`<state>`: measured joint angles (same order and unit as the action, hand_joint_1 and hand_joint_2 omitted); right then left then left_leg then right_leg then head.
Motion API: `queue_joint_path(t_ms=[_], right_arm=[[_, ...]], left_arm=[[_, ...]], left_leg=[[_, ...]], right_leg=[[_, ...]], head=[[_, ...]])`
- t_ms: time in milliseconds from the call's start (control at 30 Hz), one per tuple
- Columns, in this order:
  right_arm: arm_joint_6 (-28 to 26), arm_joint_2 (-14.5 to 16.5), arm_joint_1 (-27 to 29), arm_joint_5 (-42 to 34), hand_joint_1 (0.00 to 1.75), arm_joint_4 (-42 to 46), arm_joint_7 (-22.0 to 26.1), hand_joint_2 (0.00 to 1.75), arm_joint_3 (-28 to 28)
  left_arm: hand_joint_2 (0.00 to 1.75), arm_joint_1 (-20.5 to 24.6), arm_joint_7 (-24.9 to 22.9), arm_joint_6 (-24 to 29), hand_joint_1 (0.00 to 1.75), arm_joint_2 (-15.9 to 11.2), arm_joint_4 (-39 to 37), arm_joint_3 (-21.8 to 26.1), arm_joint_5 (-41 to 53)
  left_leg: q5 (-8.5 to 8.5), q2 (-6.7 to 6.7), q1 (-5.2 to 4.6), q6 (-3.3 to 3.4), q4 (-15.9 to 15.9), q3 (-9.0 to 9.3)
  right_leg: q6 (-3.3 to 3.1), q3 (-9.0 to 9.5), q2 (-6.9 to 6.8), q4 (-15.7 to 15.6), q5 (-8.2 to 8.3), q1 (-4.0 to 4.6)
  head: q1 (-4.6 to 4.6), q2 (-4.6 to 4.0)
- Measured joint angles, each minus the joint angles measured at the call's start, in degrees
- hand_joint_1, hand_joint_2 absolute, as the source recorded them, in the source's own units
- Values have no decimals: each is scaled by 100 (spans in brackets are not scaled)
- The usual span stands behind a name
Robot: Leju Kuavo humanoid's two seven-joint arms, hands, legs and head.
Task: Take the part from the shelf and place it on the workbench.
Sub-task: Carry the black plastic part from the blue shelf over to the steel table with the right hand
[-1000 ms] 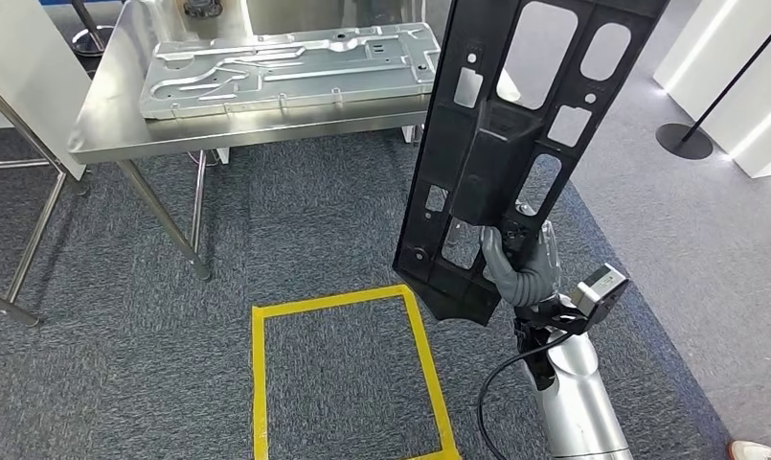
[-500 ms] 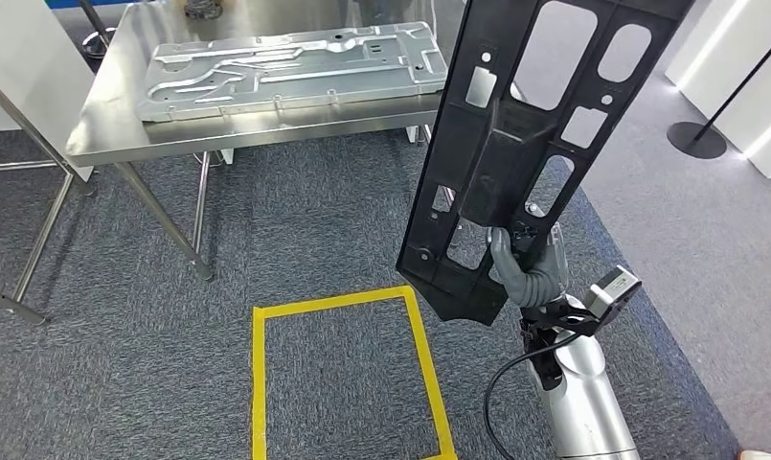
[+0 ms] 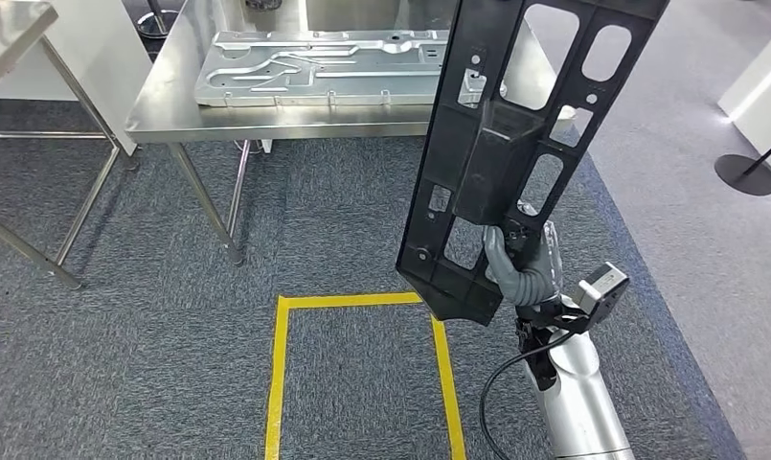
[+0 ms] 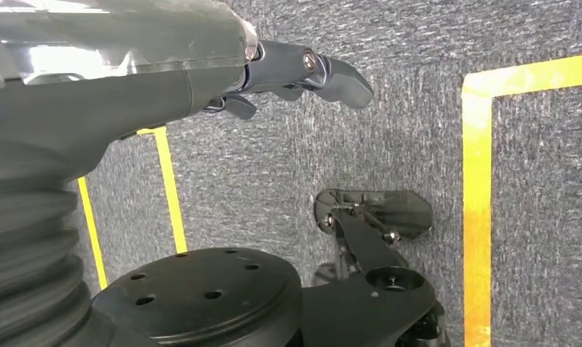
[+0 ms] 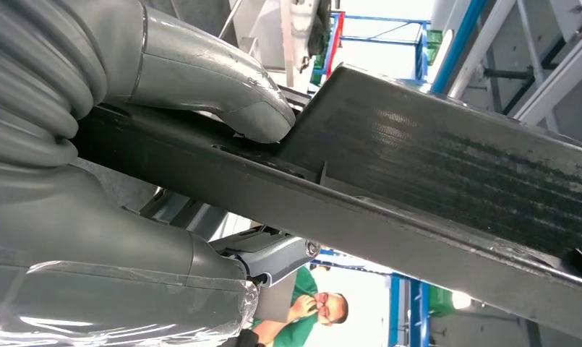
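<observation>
The part is a long black plastic panel [image 3: 515, 144] with several cut-outs, held upright and tilted in front of me. My right hand [image 3: 523, 264] grips it near its lower end, thumb [image 5: 215, 79] pressed on the panel's edge [image 5: 432, 166]. The steel workbench [image 3: 266, 120] stands ahead to the left, with a grey stamped metal plate [image 3: 324, 67] lying on it; the panel's upper part overlaps the bench's right end in the picture. My left hand [image 4: 295, 69] hangs over the carpet holding nothing, fingers extended.
A yellow tape rectangle [image 3: 281, 383] marks the grey carpet in front of me. A second steel table [image 3: 8, 29] stands at the far left. A black stanchion base [image 3: 745, 177] and a white block [image 3: 759, 86] are at the right. A person in green [image 5: 302, 318] stands nearby.
The whole picture has shifted right, so the camera has moved; the bench and tape now sit further right. My right hand still grips the panel in the same way.
</observation>
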<state>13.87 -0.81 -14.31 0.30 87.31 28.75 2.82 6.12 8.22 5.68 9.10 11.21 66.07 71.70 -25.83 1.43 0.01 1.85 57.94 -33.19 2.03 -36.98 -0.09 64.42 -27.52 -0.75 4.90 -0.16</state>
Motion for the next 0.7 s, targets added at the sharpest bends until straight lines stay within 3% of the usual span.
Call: queue_joint_path(t_ms=[67,200,267,333,367,400,433,500,533,600,700], right_arm=[[-20,0,-3,1,175,-7,-11,175,0],[-31,-24,-2,3,175,-19,-24,175,-2],[-30,-42,-7,3,175,-20,-25,175,-3],[-30,-46,3,3,175,-22,-26,175,-2],[-30,-46,11,3,175,-24,-26,175,-2],[-30,-46,19,3,175,-26,-27,175,-2],[-30,-46,25,3,175,-27,-27,175,-2],[-30,-46,28,3,175,-28,-27,175,-2],[-30,-48,28,3,175,-27,-27,175,-3],[-31,-51,37,3,175,-26,-27,175,-4],[-31,-52,61,6,175,-20,-29,175,-5]], left_arm=[[175,3,-11,4,0,1,0,0,5],[175,-11,-35,3,0,1,-1,0,11],[175,-12,-38,-1,0,-1,-1,0,15],[175,-15,-40,-5,0,-1,0,0,19],[175,-19,-41,-8,0,-1,0,0,19],[175,-21,-43,-10,0,-1,0,-1,21],[175,-23,-44,-13,0,-1,0,-1,22],[175,-21,-44,-16,0,-2,0,-3,26],[175,-17,-43,-17,0,-4,0,-4,28],[175,-6,-40,-17,0,-9,1,-7,32],[175,-22,-31,-23,0,-10,1,-11,38]], left_leg=[[-30,17,-12,-51,36,-10],[-95,2,2,-172,79,-30],[-333,-41,13,-220,486,-208],[-663,-72,25,-253,1253,-579],[-746,-79,28,-260,1557,-737],[-726,-85,28,-256,1673,-807],[-596,-90,25,-237,1553,-760],[-215,-126,-7,-147,805,-398],[-108,-158,-33,-99,418,-204],[-84,-205,-80,-23,0,0],[-97,-180,-73,59,-123,113]], right_leg=[[-49,228,29,-515,171,8],[-203,258,34,-612,184,24],[-267,287,18,-646,190,8],[-301,293,3,-645,174,23],[-310,296,-3,-642,165,33],[-316,303,-7,-640,152,42],[-317,317,-8,-639,137,53],[-308,365,-11,-640,101,66],[-291,387,-13,-640,82,75],[-227,418,-24,-640,77,76],[-117,428,-41,-552,93,69]], head=[[1,0],[1,1],[2,1],[2,1],[2,1],[2,1],[2,1],[2,1],[2,1],[2,1],[1,1]])
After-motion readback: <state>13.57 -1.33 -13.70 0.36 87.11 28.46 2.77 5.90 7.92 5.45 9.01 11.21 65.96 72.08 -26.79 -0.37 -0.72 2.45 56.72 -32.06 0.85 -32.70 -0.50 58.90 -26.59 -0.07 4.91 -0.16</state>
